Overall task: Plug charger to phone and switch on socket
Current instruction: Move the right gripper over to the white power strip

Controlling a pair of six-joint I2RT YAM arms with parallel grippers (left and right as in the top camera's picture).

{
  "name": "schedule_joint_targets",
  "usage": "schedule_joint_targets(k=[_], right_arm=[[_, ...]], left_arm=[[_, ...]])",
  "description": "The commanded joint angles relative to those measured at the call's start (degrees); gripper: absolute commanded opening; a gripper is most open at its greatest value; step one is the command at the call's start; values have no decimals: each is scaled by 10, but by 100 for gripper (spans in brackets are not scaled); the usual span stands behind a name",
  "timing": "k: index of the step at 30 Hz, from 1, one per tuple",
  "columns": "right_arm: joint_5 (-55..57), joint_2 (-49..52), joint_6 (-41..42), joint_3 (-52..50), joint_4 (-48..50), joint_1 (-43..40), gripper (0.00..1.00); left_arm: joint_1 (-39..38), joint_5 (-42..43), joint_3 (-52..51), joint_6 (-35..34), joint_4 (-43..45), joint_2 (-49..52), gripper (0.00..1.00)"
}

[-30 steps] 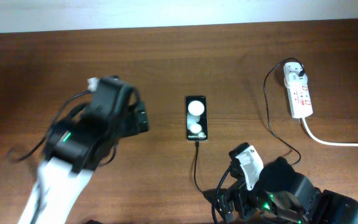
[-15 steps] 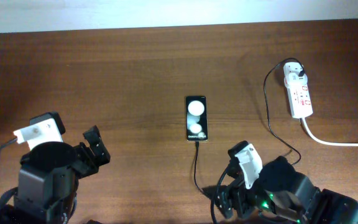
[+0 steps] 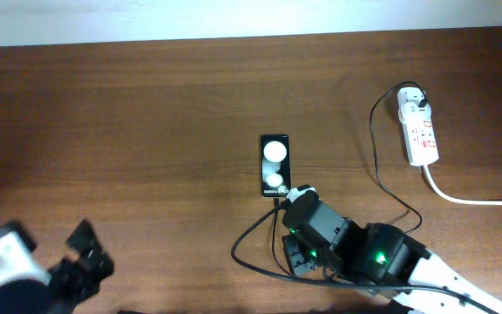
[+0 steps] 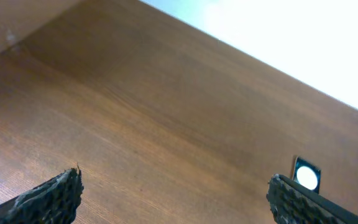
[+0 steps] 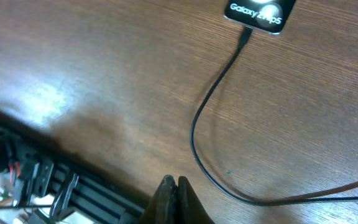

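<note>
You have one small black glossy smartphone [image 3: 274, 166] lying flat near the middle of the brown wooden desk [image 3: 146, 96]. There is one long thin black charger cable [image 5: 199, 124], and its plug tip [image 5: 246, 35] looks seated in the phone's near end. Its white adapter [image 3: 412, 100] sits in the one white elongated power strip [image 3: 423, 152] toward the far right corner. One thick white cord [image 3: 469, 199] runs off toward the right edge. The strip's red switches [image 3: 418, 131] are too small to count.

Your right gripper [image 5: 175, 183] hangs close to the near edge, right of middle, beside the cable's slack loop. Its fingers are pressed together on nothing. Your left gripper [image 4: 173, 182] sits by the near left corner, spread wide and empty.

The cable looks limp and light and the phone slick, so a snag would likely drag the phone or pull out the plug. If you must reseat it, pinch the stiff plug tip, not the slack. The strip probably weighs little and may skate. Press the switch straight down with closed fingertips rather than gripping.
</note>
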Motion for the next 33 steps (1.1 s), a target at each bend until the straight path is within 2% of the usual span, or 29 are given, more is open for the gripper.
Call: schedule_joint_targets(k=[1, 4, 9, 19, 24, 33], right_arm=[[42, 12, 46, 9, -1, -5, 4], [43, 12, 56, 9, -9, -44, 4], [50, 12, 55, 9, -59, -185, 4], [52, 17, 22, 16, -75, -520, 4], [50, 78, -25, 75, -97, -647, 4], [50, 262, -27, 243, -106, -717, 4]], left_arm=[[20, -8, -3, -5, -22, -79, 99], [25, -8, -3, -5, -53, -138, 99], [27, -8, -3, -4, -154, -202, 99], [27, -8, -4, -1, -154, -218, 99], [27, -8, -4, -1, -154, -218, 99], [35, -8, -4, -1, -154, -226, 99]])
